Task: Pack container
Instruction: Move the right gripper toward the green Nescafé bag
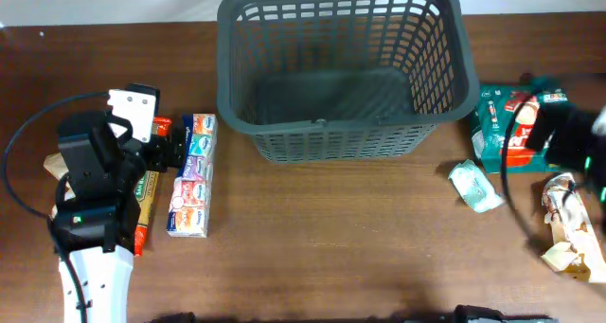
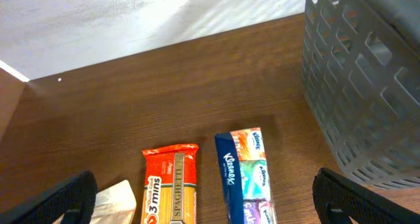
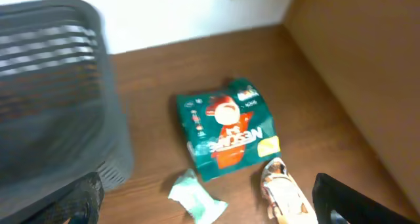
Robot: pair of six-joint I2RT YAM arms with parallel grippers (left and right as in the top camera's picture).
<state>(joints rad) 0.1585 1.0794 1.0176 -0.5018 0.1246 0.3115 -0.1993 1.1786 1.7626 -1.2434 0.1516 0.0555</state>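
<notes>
Tabletop [image 1: 331,247]: container [image 1: 341,139] btwn left fingers [image 2: 62,201], right fingers [image 3: 361,199].

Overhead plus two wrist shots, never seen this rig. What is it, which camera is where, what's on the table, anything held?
These are two robot arms at a wooden table, each ending in a two-finger gripper. The overhead picture comes from a fixed camera above the table. The other two come from cameras on the wrists, so the dark shapes in their lower corners are that arm's own fingers. The left gripper is open above a Kleenex pack and a spaghetti packet. The right gripper is open above a green Nescafe bag, a small pale green packet and a crinkled wrapper. Between the arms stands a grey basket, empty. Nothing is held.
</notes>
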